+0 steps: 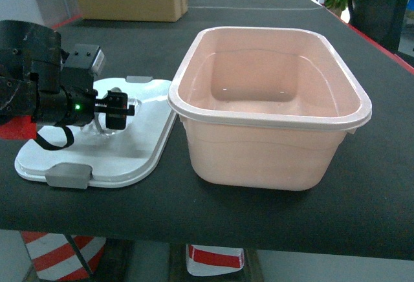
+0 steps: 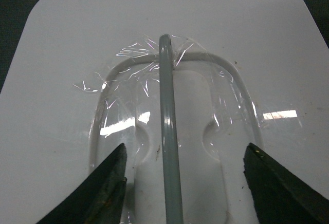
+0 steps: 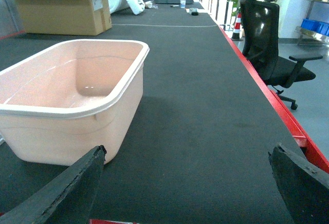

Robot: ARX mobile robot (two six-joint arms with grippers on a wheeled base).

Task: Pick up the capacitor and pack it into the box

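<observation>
**A wrapped capacitor, and a hand over the lid**

The big black table holds the pink box in the middle. The box stands open and looks empty inside. Nothing has been packed yet, I think.

Just to the left of the box lies its white lid, flat on the table, with grey clips at its near and far edges. The left gripper hangs right over the lid, fingers spread wide, one on each side of the capacitor with its thin grey rod. It holds nothing. Crinkly clear wrap covers the capacitor.

The right gripper waits on the right of the box, fingers open wide too, and empty.

I can see the capacitor between the left gripper's fingers. If the left gripper closes here, it should grab the capacitor. The wrap might stick to the fingers.
</observation>
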